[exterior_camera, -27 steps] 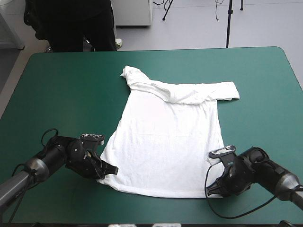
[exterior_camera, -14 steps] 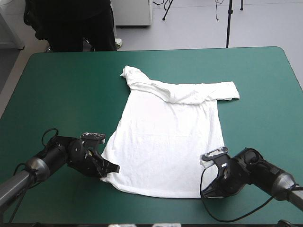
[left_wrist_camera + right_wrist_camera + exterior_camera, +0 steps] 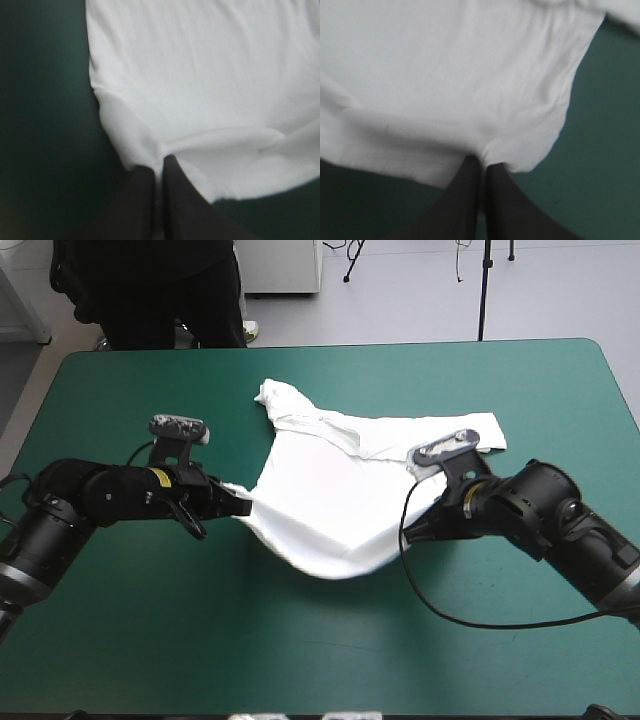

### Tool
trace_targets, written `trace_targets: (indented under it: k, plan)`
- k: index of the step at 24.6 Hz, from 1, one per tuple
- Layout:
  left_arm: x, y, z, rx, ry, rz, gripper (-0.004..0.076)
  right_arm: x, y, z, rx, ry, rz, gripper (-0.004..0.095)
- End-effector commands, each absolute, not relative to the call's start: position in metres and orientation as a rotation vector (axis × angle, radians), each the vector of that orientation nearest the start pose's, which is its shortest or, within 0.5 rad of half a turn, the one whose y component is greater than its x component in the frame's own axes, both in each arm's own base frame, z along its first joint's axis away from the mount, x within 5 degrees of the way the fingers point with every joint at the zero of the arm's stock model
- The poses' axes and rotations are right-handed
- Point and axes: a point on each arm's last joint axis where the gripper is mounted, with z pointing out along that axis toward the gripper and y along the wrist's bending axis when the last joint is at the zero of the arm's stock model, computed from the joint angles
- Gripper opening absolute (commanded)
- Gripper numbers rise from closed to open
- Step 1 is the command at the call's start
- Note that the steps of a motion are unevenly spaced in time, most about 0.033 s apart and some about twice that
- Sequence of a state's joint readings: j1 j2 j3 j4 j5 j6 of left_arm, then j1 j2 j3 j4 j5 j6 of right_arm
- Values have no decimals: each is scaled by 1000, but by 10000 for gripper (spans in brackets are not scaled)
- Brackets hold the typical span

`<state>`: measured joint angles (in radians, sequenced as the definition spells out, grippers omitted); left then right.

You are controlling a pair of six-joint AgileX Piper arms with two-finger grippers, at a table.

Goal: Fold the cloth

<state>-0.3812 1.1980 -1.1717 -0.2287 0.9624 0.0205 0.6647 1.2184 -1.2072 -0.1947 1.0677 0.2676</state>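
T-shirt (image 3: 350,490) at the middle of the table (image 3: 300,640), hem held aloft at both corners.
High view: left gripper (image 3: 240,505) and right gripper (image 3: 420,533) above the table's left and right halves. Left wrist view: fingers (image 3: 145,200) clenched on the hem. Right wrist view: likewise clamped on cloth.

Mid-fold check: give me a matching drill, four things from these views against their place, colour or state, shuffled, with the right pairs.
1 left gripper
2 right gripper
3 T-shirt
4 table cover

A teal-green
B shut on the hem corner toward the table's right edge
C near hem raised, sagging between the grippers
D shut on the hem corner toward the table's left edge

Pairs: 1-D, 2-B, 3-C, 4-A
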Motion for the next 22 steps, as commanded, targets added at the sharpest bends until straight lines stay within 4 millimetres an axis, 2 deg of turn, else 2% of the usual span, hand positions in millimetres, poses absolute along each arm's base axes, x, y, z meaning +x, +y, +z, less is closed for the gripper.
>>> trace_targets:
  k: [1, 3, 7, 14, 18, 19, 22]
  plan:
    - [206, -100, 440, 416, 2196, -448, -9, 192, 116, 443, -469, 2237, 67, -17]
    - [199, -96, 480, 418, 2062, -442, -9, 186, 105, 485, -408, 2107, 55, -17]
    - [173, -85, 555, 403, 1751, -446, -9, 167, 81, 551, -295, 1871, 51, -17]
    - [137, -70, 613, 408, 1467, -414, -9, 139, 60, 607, -267, 1604, 100, -17]
    - [114, -61, 637, 399, 1345, -406, -9, 120, 47, 633, -235, 1464, 140, -17]
    - [103, -58, 647, 411, 1291, -411, -9, 111, 42, 644, -229, 1395, 158, -17]
    - [85, -53, 661, 405, 1205, -438, -9, 97, 32, 660, -203, 1283, 188, -17]
